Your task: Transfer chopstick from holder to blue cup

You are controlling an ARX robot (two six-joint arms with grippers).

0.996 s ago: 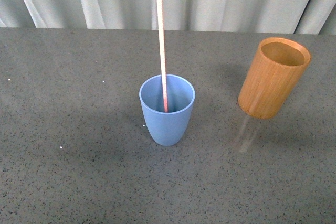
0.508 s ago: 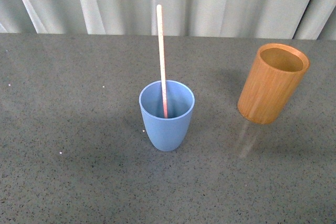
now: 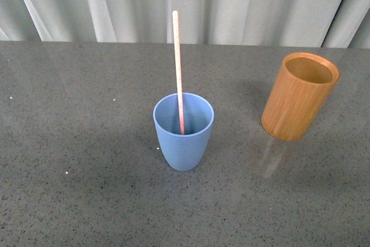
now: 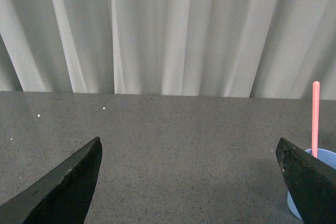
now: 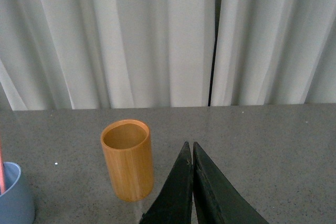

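Closest to me on the grey table (image 3: 69, 201), the blue cup (image 3: 183, 137) stands upright with the chopstick (image 3: 178, 67) in it, lower end down inside, top leaning slightly and rising well above the rim. Off to the right and a bit further back, the holder (image 3: 298, 98) stands upright, well apart from the cup. My left gripper (image 4: 189, 182) has its jaws spread wide, holding nothing. My right gripper (image 5: 190, 166) has its jaws pressed together, empty. White curtain (image 3: 231, 4) behind it all.

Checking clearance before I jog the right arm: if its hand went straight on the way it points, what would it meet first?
Probably nothing: the right hand is shut and points past the holder, over bare table toward the curtain. Depth is unclear.
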